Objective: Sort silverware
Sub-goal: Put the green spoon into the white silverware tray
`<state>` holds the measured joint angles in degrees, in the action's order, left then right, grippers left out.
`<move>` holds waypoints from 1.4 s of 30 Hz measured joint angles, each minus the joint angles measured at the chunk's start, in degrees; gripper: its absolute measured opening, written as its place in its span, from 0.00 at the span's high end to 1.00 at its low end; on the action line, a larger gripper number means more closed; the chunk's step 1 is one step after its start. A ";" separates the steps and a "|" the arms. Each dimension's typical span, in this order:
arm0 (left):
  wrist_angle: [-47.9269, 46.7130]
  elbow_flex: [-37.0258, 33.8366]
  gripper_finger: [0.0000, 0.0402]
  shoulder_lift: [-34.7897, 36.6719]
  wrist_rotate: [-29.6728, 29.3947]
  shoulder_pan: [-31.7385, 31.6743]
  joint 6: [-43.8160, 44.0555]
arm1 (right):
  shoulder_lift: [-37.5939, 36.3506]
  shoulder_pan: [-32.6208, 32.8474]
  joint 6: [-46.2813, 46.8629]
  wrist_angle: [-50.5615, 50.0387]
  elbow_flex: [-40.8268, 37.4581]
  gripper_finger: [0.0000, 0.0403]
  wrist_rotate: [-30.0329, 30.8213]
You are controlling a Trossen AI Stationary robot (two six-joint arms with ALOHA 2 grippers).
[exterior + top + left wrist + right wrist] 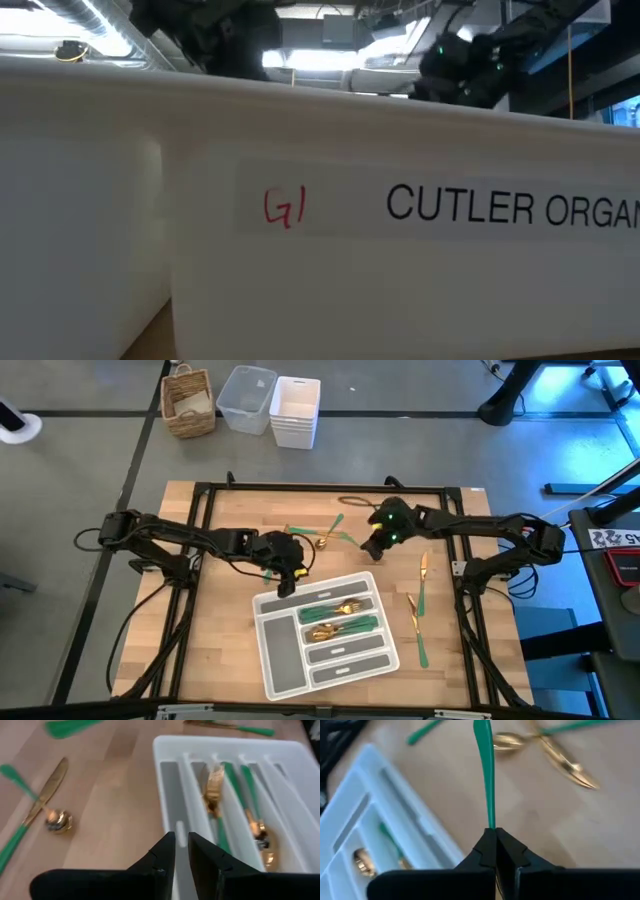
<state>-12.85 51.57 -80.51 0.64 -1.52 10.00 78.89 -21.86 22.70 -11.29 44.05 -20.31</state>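
The grey compartmented tray (268,660) lies near the table's front middle, with gold-headed, green-handled forks (335,608) and spoons (342,628) in two compartments. Loose silverware lies beyond the tray (322,540) and to its right (422,565) (413,612) (421,652). My left gripper (287,578) (181,847) hovers over the tray's far left corner, its fingers a narrow gap apart and holding nothing. My right gripper (372,546) (492,834) is beyond the tray's far right corner, shut on one green-handled piece (487,775). In the low view the tray's wall (320,250) fills the picture. My right gripper pinches the green-handled piece between its two fingertips at the handle's narrow end (490,822). The handle runs straight out from the fingertips, in line with the fingers, and widens toward its free end (481,727). The fingers hide its gold head.
A knife and a spoon lie crossed on the wood beyond the tray. A black frame (200,495) borders the table. A wicker basket (188,402) and white bins (295,410) stand on the floor beyond the far edge.
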 joint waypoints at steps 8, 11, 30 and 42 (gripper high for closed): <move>-1.65 0.00 0.89 0.00 -0.02 -5.53 0.00 | 0.01 15.59 -0.74 7.04 0.14 1.00 11.22; -1.77 0.00 0.89 -0.02 -0.02 -7.79 -0.99 | 0.96 20.34 -2.17 7.89 0.16 1.00 16.82; -1.61 0.00 0.89 -0.07 -0.07 -15.17 -1.50 | 14.45 31.62 -12.61 19.08 0.20 1.00 20.77; -1.65 -1.27 0.89 -0.09 -0.04 -14.67 -1.47 | 16.61 31.59 -13.20 18.93 0.20 0.89 21.39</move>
<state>-14.50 50.30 -80.60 0.60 -16.19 8.53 95.50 9.74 9.50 7.64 44.25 1.08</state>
